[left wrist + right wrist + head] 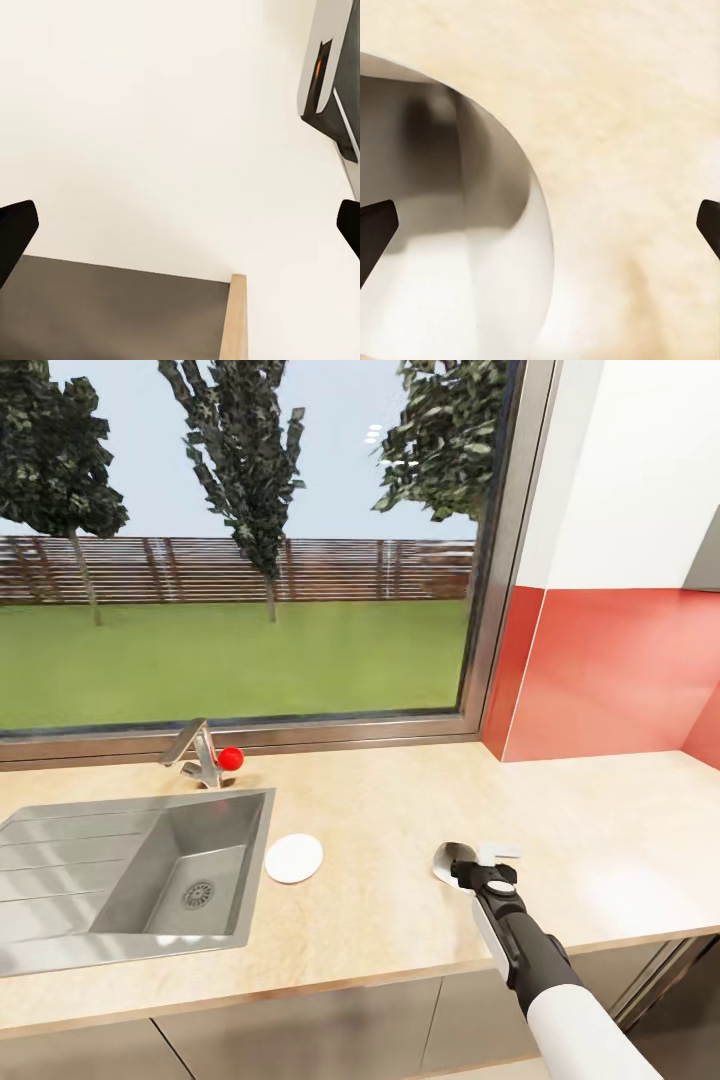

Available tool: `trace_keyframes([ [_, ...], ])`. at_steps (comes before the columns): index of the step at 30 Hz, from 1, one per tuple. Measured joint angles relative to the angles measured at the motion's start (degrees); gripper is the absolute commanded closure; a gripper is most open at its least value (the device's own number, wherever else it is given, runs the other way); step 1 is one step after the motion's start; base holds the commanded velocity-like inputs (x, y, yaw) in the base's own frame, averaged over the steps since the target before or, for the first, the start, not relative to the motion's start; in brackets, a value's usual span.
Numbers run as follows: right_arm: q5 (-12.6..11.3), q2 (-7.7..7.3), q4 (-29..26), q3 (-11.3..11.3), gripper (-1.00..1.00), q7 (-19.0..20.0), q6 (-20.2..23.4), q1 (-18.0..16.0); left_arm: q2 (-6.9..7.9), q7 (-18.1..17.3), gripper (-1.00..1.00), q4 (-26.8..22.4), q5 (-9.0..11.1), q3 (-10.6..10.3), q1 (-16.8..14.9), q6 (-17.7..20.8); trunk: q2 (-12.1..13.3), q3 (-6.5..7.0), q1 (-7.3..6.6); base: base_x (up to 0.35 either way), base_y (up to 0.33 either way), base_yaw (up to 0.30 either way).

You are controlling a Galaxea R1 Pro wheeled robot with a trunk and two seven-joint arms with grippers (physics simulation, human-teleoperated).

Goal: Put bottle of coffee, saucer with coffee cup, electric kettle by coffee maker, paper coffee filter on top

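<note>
A white coffee cup [450,856] rests on the beige countertop [400,810], right of the sink. My right gripper [470,870] is right at it, reaching from the front edge. In the right wrist view the cup [450,225] shows its shaded inside and lies partly between the spread fingers of that gripper [540,232], which is open. A flat white round saucer [293,857] lies beside the sink's right rim, well left of the cup. My left gripper [180,232] is open with nothing between its fingers. The coffee maker, bottle, filter and kettle are out of view.
A steel sink [60,880] with a red-knobbed faucet [205,755] takes up the counter's left part. Behind it runs a big window [240,560]; a red backsplash [620,670] closes the right corner. The left wrist view shows a pale floor [150,112], a dark panel [112,315] and a wooden edge [234,322].
</note>
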Motion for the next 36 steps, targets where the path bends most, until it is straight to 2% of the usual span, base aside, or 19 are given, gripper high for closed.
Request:
trace_keyframes([
  [30, 0.0, -0.09, 0.02, 0.0, -1.0, 0.2, 0.0, 0.0, -0.08, 0.09, -1.0, -0.02, 0.0, 0.03, 0.0, 0.0, 0.0, 0.0, -0.01, 0.055, 0.0, 0.0],
  [31, 0.01, -0.09, 0.04, 0.0, 1.0, 0.21, 0.0, 0.0, -0.08, 0.09, -1.0, -0.01, 0.0, 0.02, 0.0, 0.0, 0.0, 0.0, -0.01, 0.065, 0.0, 0.0],
  [36, 0.07, -0.09, 0.12, 0.05, 1.0, 0.26, -0.02, 0.0, -0.08, 0.09, -1.0, -0.03, 0.0, 0.02, 0.0, 0.0, 0.0, 0.0, -0.01, 0.061, 0.0, 0.0],
])
